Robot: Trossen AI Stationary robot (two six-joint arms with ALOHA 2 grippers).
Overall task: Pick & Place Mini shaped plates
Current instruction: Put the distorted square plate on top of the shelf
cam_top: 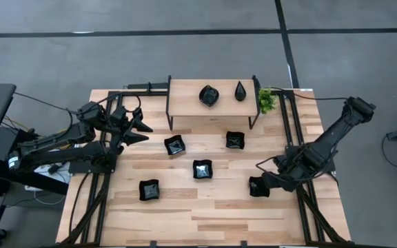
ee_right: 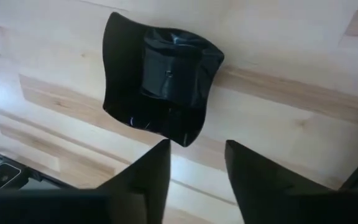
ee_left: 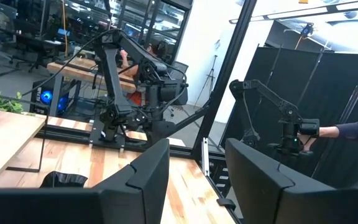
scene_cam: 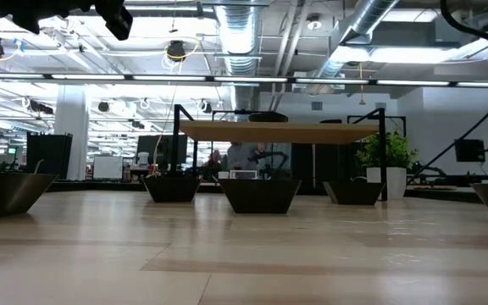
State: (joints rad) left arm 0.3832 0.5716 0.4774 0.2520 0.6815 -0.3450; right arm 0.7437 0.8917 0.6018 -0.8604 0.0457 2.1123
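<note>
Seven mini shaped plates show in the high view, and we count five of them on the wooden table [cam_top: 205, 213] itself, all rounded squares: one [cam_top: 175, 145] toward the left arm, one [cam_top: 235, 140] just in front of the raised shelf [cam_top: 185, 100], one [cam_top: 202, 169] in the middle, one [cam_top: 149, 190] nearer the front left, and one [cam_top: 258, 187] at the front right. On the shelf at the back we see two more, a leaf-like oval [cam_top: 209, 95] and a narrow teardrop [cam_top: 240, 91], side by side but apart, with a small green plant [cam_top: 266, 101] just beside the shelf's right end. Our right gripper [cam_top: 269, 183] hangs over the front-right square plate; from its own wrist camera we see that plate [ee_right: 160, 84] lying flat on the boards just beyond the two dark fingers [ee_right: 148, 180], which stand apart with bare wood showing between them and nothing held. Whether the fingertips touch the plate's near rim we cannot tell. Our left gripper [cam_top: 143, 131] waits raised at the table's left side, near the shelf's left end, its jaws partly open and empty, as its fingers [ee_left: 142, 180] in the left wrist view confirm. From table height we see the square plates as dark flared bowls standing upright on the wood.
</note>
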